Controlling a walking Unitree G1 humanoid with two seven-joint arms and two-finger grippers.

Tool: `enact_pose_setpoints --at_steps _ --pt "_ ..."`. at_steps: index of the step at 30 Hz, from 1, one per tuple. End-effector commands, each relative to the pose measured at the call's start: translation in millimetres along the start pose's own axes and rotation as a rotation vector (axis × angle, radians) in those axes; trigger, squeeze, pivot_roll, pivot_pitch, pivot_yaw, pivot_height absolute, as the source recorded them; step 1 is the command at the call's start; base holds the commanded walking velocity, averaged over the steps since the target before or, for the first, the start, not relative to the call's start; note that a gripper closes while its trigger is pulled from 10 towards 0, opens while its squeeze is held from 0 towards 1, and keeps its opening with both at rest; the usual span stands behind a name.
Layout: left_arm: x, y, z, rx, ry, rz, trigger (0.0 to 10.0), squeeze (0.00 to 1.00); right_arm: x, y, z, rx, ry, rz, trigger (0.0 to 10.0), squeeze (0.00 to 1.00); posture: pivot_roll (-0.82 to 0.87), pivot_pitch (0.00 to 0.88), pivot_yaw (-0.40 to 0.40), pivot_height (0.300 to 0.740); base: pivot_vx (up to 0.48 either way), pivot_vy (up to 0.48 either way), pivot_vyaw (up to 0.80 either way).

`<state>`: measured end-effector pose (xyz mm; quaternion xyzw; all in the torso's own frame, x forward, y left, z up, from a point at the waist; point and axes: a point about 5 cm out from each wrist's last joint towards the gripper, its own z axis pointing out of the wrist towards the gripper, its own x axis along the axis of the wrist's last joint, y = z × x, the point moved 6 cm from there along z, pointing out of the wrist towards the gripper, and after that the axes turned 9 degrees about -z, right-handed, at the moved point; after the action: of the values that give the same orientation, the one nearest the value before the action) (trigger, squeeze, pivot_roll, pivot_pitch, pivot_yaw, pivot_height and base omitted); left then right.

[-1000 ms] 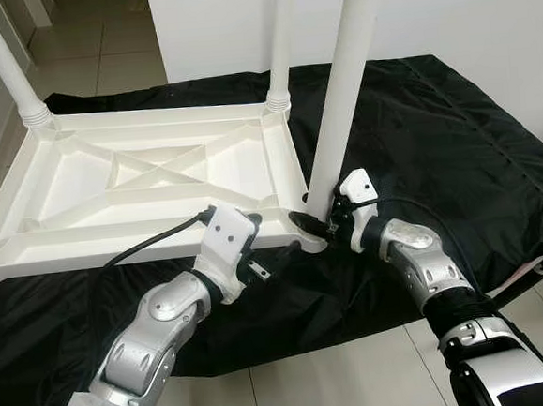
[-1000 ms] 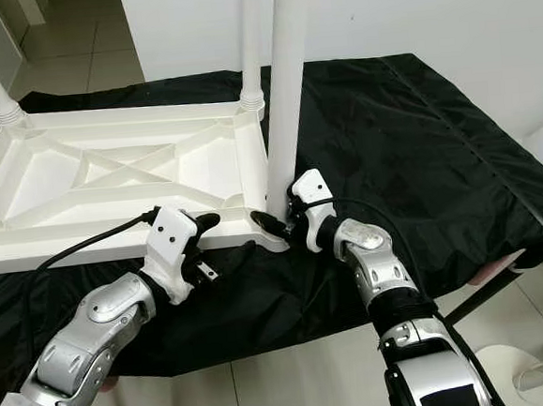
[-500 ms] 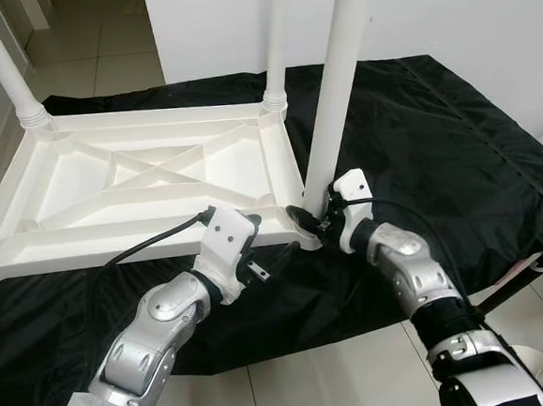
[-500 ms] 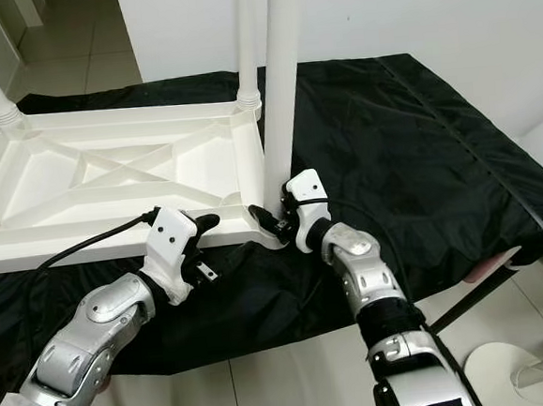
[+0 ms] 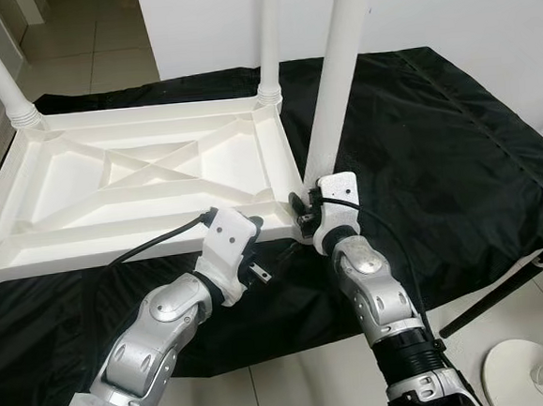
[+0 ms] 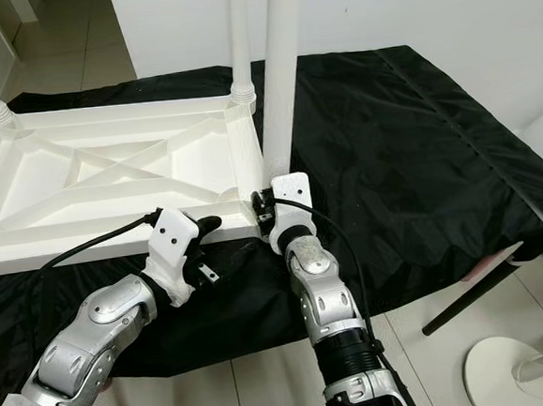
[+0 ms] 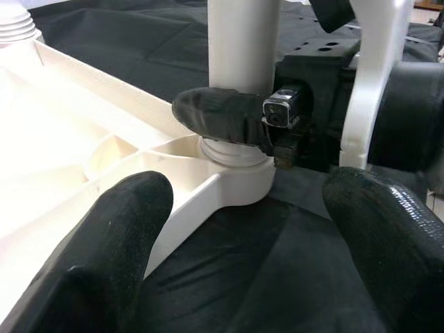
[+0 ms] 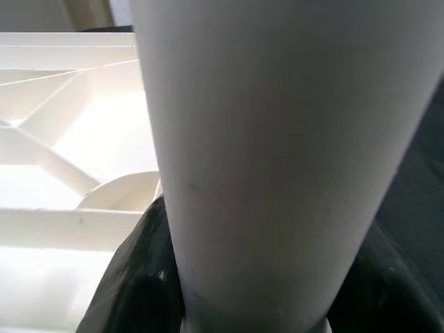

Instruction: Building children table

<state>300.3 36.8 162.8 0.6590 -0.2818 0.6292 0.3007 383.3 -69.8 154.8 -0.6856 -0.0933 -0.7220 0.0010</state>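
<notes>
Right gripper (image 7: 239, 125) clamps the base of the leg (image 5: 337, 85) at the near corner socket of the upside-down tabletop (image 5: 139, 190) on the black cloth (image 5: 437, 152), likely to seat it, while left gripper (image 7: 236, 236) hovers wide open nearby, probably to steady the frame.

I saw the white plastic children's table (image 5: 147, 180) lying upside down on a black cloth (image 5: 436, 143), its ribbed underside facing up; white round legs (image 5: 265, 39) rose from its corners; the nearest leg (image 5: 337, 76) stood upright in the corner socket (image 7: 236, 177) closest to me.
</notes>
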Motion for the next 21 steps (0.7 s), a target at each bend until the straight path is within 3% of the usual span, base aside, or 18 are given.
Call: enact_pose_setpoints --at_steps 1,5,6,12,15,17,18,20,21 --pt "-2.4 12.6 -1.3 -0.075 -0.016 -0.002 10.0 0.00 -0.1 -2.3 -2.0 0.000 -0.009 0.013 10.0 0.00 -0.02 0.101 -0.013 0.740 0.000 0.000 0.00" --pt "-3.2 13.3 -1.9 -0.075 -0.016 -0.005 10.0 0.00 4.3 -3.4 -2.8 0.017 0.006 0.035 10.0 0.00 -0.02 0.096 -0.017 0.740 0.000 0.000 0.00" --pt "-3.5 13.6 -2.2 -0.075 -0.017 -0.006 10.0 0.00 5.6 -3.0 -3.1 0.021 0.011 0.043 10.0 1.00 -0.01 0.095 -0.018 0.740 0.000 0.000 0.00" --pt "-2.7 13.0 -2.2 -0.072 -0.015 -0.005 10.0 0.00 17.5 -3.8 -5.5 0.054 0.064 0.078 10.0 1.00 -0.01 0.089 -0.022 0.740 0.000 0.000 0.00" --pt "-3.8 14.4 -2.2 -0.075 -0.017 -0.005 10.0 0.00 20.4 -4.2 -5.6 0.169 0.081 0.072 10.0 1.00 -0.02 0.088 -0.020 0.740 0.000 0.000 0.00" --pt "-3.8 14.4 -2.2 -0.075 -0.017 -0.005 10.0 0.00 20.4 -4.2 -5.6 0.169 0.081 0.072 10.0 1.00 -0.02 0.088 -0.020 0.740 0.000 0.000 0.00" --pt "-4.7 16.0 -1.5 -0.080 -0.018 -0.007 10.0 0.00 18.7 0.8 -6.2 0.277 0.085 0.038 10.0 0.00 -0.03 0.088 -0.024 0.740 0.000 0.000 0.00" --pt "-4.7 16.0 -1.5 -0.080 -0.018 -0.007 10.0 0.00 18.7 0.8 -6.2 0.277 0.085 0.038 10.0 0.00 -0.03 0.088 -0.024 0.740 0.000 0.000 0.00" --pt "-4.9 16.2 -0.9 -0.081 -0.018 -0.008 10.0 0.00 14.5 5.2 -7.2 0.356 0.084 -0.006 10.0 0.00 -0.03 0.086 -0.025 0.740 0.000 0.000 0.00"
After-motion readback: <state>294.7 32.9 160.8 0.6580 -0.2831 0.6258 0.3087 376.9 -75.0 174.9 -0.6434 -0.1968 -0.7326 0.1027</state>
